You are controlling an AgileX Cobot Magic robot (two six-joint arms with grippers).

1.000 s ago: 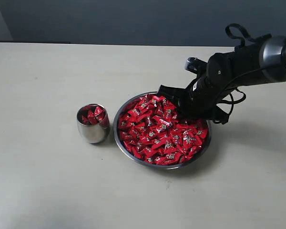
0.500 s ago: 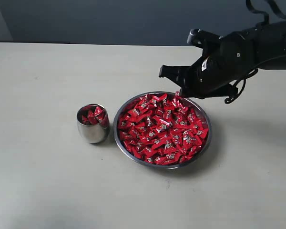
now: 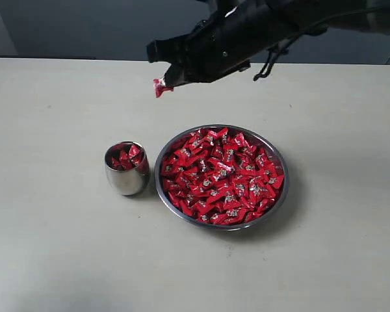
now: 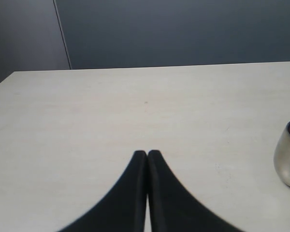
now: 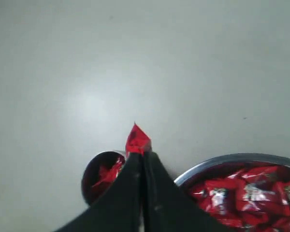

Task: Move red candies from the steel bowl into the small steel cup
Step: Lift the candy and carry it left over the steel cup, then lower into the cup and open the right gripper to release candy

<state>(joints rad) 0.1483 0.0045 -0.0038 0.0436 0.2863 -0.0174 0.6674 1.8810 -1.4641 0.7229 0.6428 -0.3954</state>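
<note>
The steel bowl (image 3: 175,138) sits mid-table, heaped with red candies (image 3: 221,175). Left of it stands the small steel cup (image 3: 126,177) with a few red candies (image 3: 127,156) inside. My right gripper (image 3: 166,83) hangs high above the table, up and right of the cup, shut on one red candy (image 3: 160,86) that sticks out past its tips. In the right wrist view that candy (image 5: 137,139) shows at the tip of the gripper (image 5: 143,155), with the cup (image 5: 101,175) and bowl (image 5: 217,163) below. My left gripper (image 4: 147,153) is shut and empty, the cup (image 4: 289,159) off to its side.
The pale tabletop (image 3: 65,247) spreads wide around the cup and bowl. A dark wall (image 3: 84,26) runs behind the far edge.
The right gripper has risen out of the bowl with a red candy and swung left and up, from the bowl's far right rim to a spot above and right of the cup.
</note>
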